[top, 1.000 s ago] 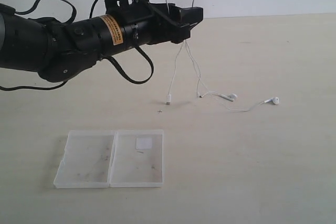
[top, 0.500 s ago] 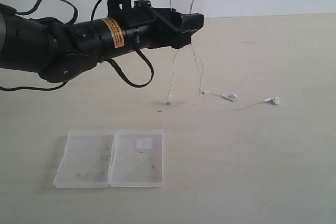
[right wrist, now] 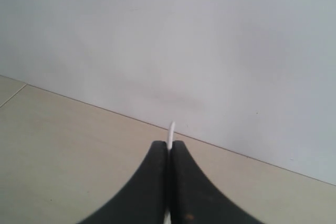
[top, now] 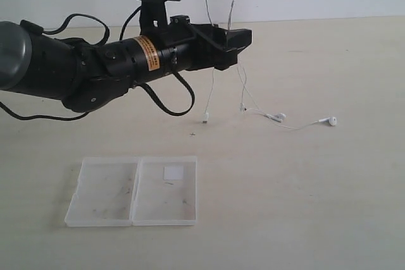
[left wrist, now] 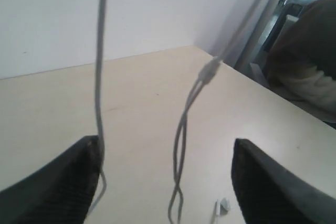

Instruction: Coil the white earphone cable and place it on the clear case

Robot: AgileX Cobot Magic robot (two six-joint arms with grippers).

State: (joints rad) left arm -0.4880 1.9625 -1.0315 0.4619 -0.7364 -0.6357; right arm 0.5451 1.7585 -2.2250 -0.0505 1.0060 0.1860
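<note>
left gripper (top: 239, 43) shifted right, jaws wider, empty, straddling hanging white earphone cable (left wrist: 100, 51). right gripper (right wrist: 169, 153) pinches cable above. earbuds (top: 279, 117) on table (top: 316, 207), well apart from clear case (top: 104, 191). coiling underway; next: left gathers loop.

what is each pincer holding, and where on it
Right pincer pinches the white earphone cable on its wire; left pincer is open, holding nothing.
</note>
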